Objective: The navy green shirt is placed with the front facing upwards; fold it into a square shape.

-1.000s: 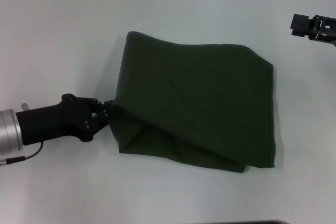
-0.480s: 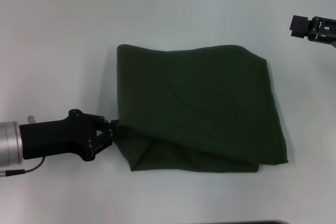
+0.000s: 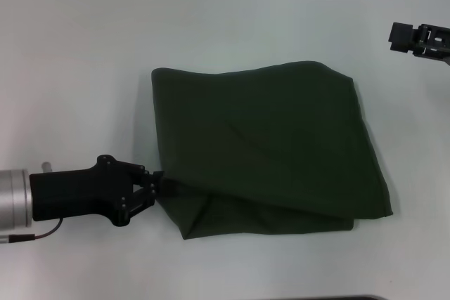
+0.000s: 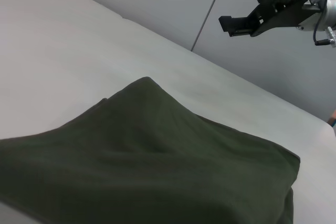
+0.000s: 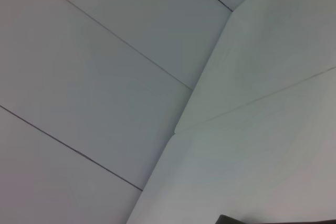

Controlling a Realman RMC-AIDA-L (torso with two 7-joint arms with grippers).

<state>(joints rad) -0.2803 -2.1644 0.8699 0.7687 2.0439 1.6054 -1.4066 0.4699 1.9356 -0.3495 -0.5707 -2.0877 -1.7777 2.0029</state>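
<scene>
Your left tool (image 3: 153,186) is sitting low over the bench (image 3: 84,47), fingers pinched closed on the near-left edge of the navy green shirt (image 3: 267,145). The fabric is bunching into a small tuck right at the tips. The shirt is lying folded into a rough four-sided bundle, spreading away from the left tool toward the right and far side. A lower layer is peeking out along the near edge, just right of the tool. No lettering or collar is showing; only plain dark cloth is facing up.

Your right tool (image 3: 415,38) is hanging well apart from the shirt, beyond its far-right corner and raised above the bench. It's holding nothing; its fingers are standing wide open. In the left wrist view it (image 4: 262,11) is showing above the shirt (image 4: 157,161).
</scene>
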